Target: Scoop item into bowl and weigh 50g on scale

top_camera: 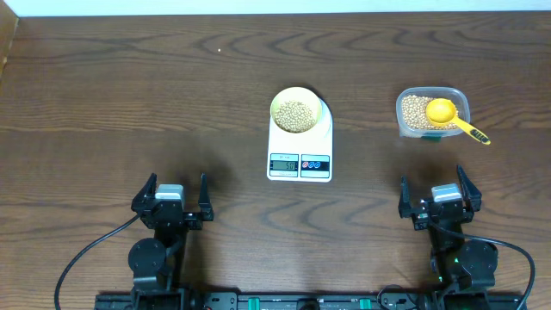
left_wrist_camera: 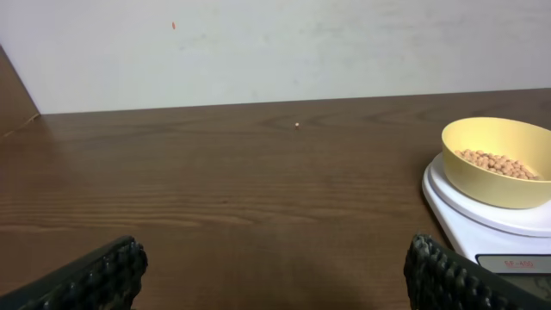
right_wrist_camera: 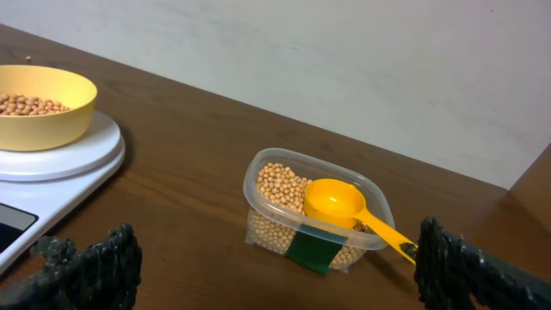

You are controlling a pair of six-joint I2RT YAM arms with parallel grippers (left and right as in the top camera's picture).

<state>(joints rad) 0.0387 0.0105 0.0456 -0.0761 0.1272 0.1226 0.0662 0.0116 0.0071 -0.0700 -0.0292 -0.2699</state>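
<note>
1. Surface [top_camera: 129, 103]: dark wood-grain, carrying everything below.
2. Left tool [top_camera: 177, 185]: jaws wide, holding nothing, well short of every item.
3. Right tool [top_camera: 433, 182]: jaws wide, holding nothing, likewise apart from all items.
4. Scale [top_camera: 300, 145]: white, ahead of both tools, to the right of the left tool and to the left of the right tool. Display lit, digits too small to read.
5. Tub [top_camera: 461, 96]: clear plastic, ahead of the right tool and slightly to its right.
6. Bowl [left_wrist_camera: 491, 185]: pale yellow, seated on the scale's platform at its far end.
7. Scoop [top_camera: 441, 110]: bright yellow, cup lying on the tub's contents, handle sticking out over the rim away from the scale.
8. Beans [top_camera: 295, 114]: a shallow layer in the bowl; a larger stock in the tub.

Step, as judged: weighing check, either between scoops or finished. If the reading is short, the next move calls for the right tool to reach forward and close on the scoop's thin handle.
</note>
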